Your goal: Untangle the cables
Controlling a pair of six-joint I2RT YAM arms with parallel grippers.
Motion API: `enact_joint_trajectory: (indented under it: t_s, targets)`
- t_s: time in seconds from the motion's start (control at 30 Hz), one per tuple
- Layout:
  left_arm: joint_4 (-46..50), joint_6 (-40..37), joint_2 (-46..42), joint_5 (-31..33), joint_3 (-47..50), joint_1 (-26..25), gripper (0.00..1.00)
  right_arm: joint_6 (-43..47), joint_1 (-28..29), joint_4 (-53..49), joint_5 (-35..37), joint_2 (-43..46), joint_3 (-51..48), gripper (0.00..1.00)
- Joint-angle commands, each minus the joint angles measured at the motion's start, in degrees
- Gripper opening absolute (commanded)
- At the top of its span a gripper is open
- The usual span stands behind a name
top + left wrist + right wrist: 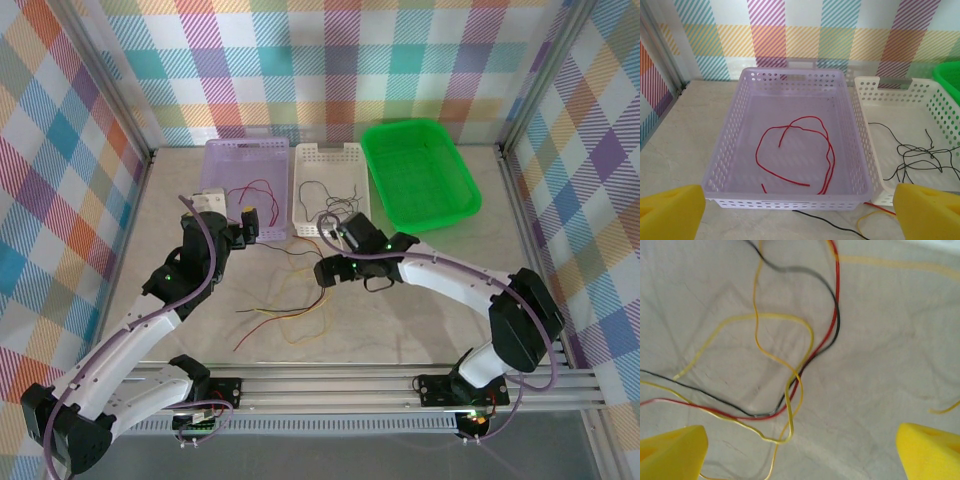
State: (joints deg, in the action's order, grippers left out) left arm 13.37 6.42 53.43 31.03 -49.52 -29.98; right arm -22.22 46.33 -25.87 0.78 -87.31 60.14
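Right claw (pixel 802 452) released, empty, above tangle of cables (pixel 795 380), red, yellow and black, near surface (pixel 880 365) centre. Left claw (pixel 800 212) released, empty. Red cable (pixel 829 150) apparently sorted into lilac basket (pixel 735 125), black cables (pixel 920 152) into white basket (pixel 890 95). Tangle outstanding.

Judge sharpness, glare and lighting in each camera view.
Top external: even, soft light, sharp throughout, no glare on the table. Left wrist: crisp on the red cable in the lilac basket, evenly lit. Right wrist: the tangled cables look soft, most blurred toward the top edge.
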Motion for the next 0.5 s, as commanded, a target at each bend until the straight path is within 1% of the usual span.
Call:
enact_joint_trajectory:
  t_s: [0.0, 0.13, 0.23, 0.37, 0.47]
  targets:
    - [0.0, -0.1, 0.5, 0.1, -1.1, -0.4, 0.96, -3.4, 1.4, 6.2, -2.5, 1.0, -2.9, 0.96]
    - [0.2, -0.4, 1.1, 0.4, -1.2, -0.6, 0.96, -5.3, 2.3, 9.6, -3.5, -0.5, -6.0, 0.91]
    - [0.2, -0.4, 1.4, 0.5, -1.2, -0.8, 0.96, -6.9, 2.3, 13.4, -6.2, -2.0, -8.0, 0.85]
    - [0.2, -0.5, 2.0, 0.5, -1.3, -0.8, 0.96, -8.5, 2.4, 15.9, -8.8, -4.8, -8.2, 0.75]
    - [0.3, -0.6, 2.4, 0.4, -1.3, -0.9, 0.96, -9.5, 2.6, 17.6, -9.7, -6.4, -8.5, 0.69]
